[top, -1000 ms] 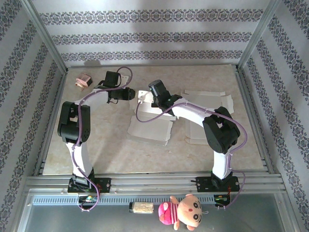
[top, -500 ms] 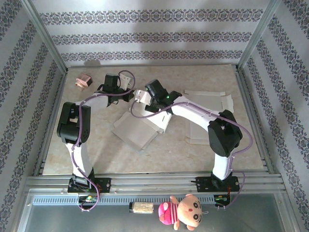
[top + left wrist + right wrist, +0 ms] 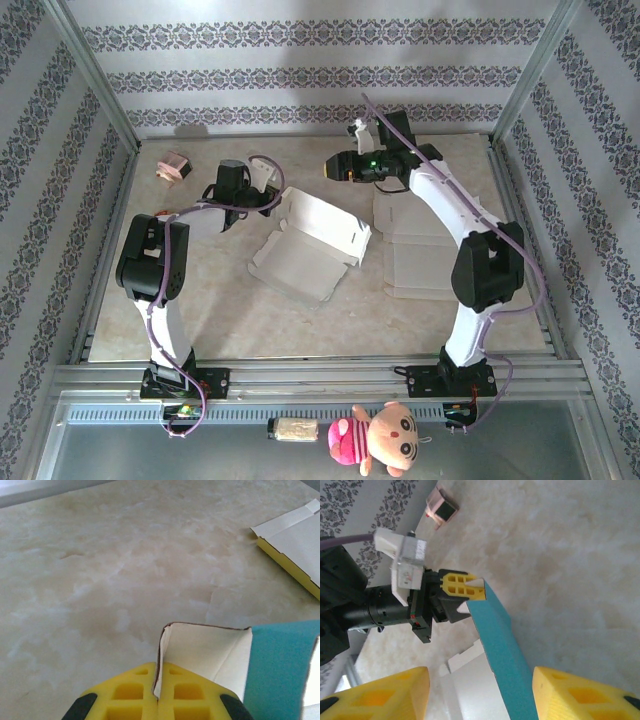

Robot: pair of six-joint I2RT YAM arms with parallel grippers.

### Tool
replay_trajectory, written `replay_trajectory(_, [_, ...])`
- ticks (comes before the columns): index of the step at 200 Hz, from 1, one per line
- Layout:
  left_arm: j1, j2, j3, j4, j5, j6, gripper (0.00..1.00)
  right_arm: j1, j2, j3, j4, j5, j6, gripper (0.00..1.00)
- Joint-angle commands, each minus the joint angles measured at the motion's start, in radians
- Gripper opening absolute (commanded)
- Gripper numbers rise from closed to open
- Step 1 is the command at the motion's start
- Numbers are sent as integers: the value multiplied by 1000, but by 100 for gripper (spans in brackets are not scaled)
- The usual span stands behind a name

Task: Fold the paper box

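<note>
The paper box lies half-folded at mid-table, white inside, with one wall raised. That wall's outside is teal. My left gripper is at the box's far left corner, shut on a white corner flap pinched between its yellow fingers. In the right wrist view the left gripper clamps the top end of the teal wall. My right gripper hangs open above the back of the table, clear of the box, its yellow fingers standing wide either side of the teal wall far below.
Flat unfolded box blanks lie to the right, partly under the right arm; one blank's yellow edge shows in the left wrist view. A small pink box sits at the back left. A plush toy lies off the table's near edge.
The right gripper opened, let go of the box and swung up and back to the right. The left gripper shut on the corner flap. The box shifted and one wall now stands up.
</note>
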Motion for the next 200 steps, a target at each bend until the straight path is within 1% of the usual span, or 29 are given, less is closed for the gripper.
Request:
replay_trajectory(1, [-17,-33,-23,63,25,49,0,-8,56,-29,9,-130,87,54])
replay_trajectory(32, [-19,-39,-26,77,18,55,0,6,109,-50,-9,-193,47,52])
replay_trajectory(54, [-23,-41,-21,78,16,60,0,24,134,-60,-12,-210,33,50])
replay_trajectory(84, [-26,-46,-18,73,10,61,0,35,148,-70,-9,-196,22,41])
replay_trajectory(124, [-29,-45,-8,55,-1,59,0,46,163,-70,-45,-171,-18,44])
replay_trajectory(144, [-30,-46,-7,53,1,54,0,52,161,-71,-66,-138,-56,40])
replay_trajectory(164, [-31,-48,-5,53,1,51,0,56,161,-71,-70,-130,-73,34])
replay_trajectory(200, [-31,-48,10,53,10,9,0,76,153,-60,-95,-85,-121,32])
